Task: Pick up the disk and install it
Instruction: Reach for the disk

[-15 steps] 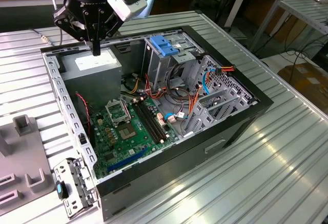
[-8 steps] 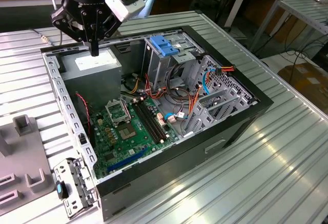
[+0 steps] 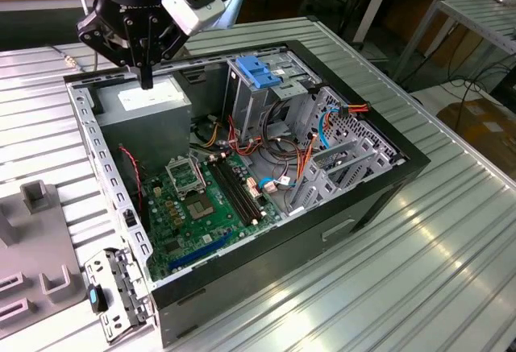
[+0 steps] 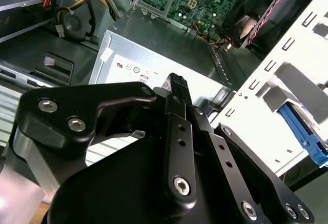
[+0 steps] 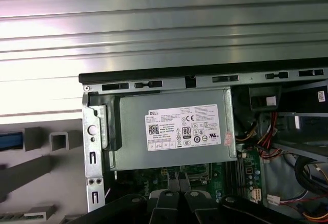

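My gripper (image 3: 146, 76) hangs shut and empty over the back corner of the open computer case (image 3: 387, 138), just above the grey power supply box (image 3: 149, 101) with its white sticker (image 5: 184, 129). In the second wrist view the two black fingers (image 4: 177, 88) lie pressed together with nothing between them. Outside the case wall, in the grey fixture, a blue plastic rail (image 4: 303, 131) under a silver edge shows; it looks like the disk's side. The same blue piece (image 5: 10, 141) is cut off by the first wrist view's edge.
Inside the case lie the green motherboard (image 3: 201, 199), loose red and orange cables (image 3: 298, 159) and a metal drive cage (image 3: 262, 106) topped by a flat blue latch plate (image 3: 258, 70). A grey fixture (image 3: 32, 231) and a metal bracket (image 3: 117, 296) sit on the ribbed table at the exterior view's left.
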Controlling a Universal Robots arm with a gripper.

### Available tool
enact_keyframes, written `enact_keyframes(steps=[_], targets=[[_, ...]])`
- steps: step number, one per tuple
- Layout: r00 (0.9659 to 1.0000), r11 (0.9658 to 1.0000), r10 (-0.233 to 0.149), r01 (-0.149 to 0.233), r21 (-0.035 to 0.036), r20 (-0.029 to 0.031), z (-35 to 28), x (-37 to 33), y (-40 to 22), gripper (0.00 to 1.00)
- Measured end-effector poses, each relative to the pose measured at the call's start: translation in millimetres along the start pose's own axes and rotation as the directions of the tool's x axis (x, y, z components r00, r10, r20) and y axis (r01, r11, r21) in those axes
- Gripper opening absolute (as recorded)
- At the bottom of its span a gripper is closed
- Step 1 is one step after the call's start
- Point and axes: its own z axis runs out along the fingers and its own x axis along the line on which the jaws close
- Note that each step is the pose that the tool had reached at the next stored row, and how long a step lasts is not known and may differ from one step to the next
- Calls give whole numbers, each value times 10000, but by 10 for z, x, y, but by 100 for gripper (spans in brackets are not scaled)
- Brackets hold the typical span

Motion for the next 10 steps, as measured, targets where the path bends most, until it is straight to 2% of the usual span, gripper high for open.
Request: enact_keyframes(steps=[10], targets=[[10000,10000,1,-1,0,-4,4,42,-3,11]])
